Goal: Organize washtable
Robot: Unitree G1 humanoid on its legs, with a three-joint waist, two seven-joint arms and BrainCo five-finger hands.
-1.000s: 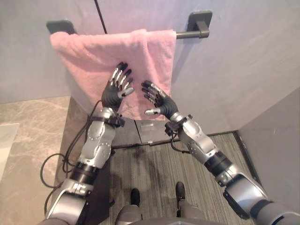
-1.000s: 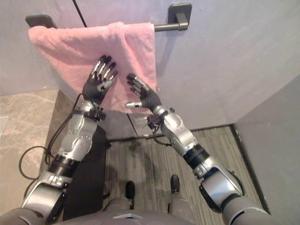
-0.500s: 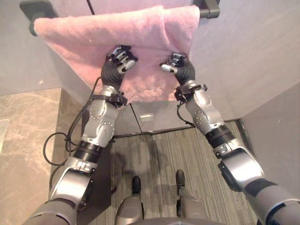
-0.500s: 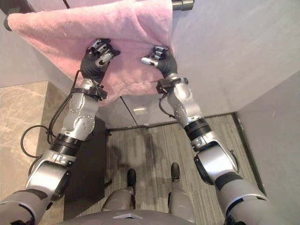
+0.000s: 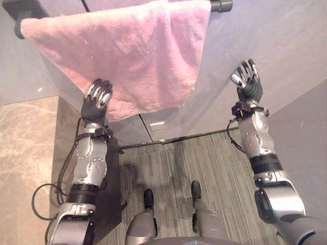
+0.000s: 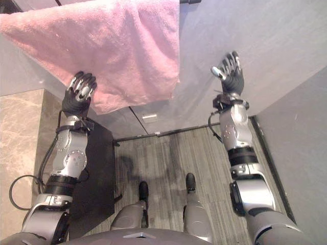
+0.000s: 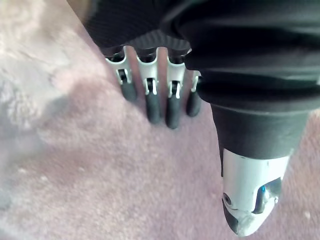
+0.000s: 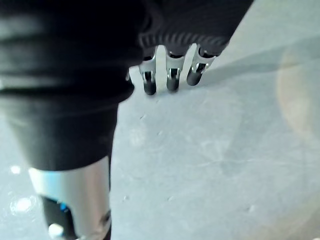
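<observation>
Pink towel (image 5: 127, 56) hangs draped over the rail (image 5: 220, 6) on the wall (image 5: 286, 46). Left hand (image 5: 97, 98) sits at its lower corner, fingers relaxed, gripping nothing. Right hand (image 5: 248, 84) is up by bare wall, well apart from the towel, fingers spread loose.

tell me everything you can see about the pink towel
The pink towel looks like fluffy terry cloth and is draped over a dark rail on the grey wall. It hangs spread wide, with a fold line running down near its right side and an uneven lower edge. The left hand is at its lower left corner, straight fingers against the cloth, not gripping it.
</observation>
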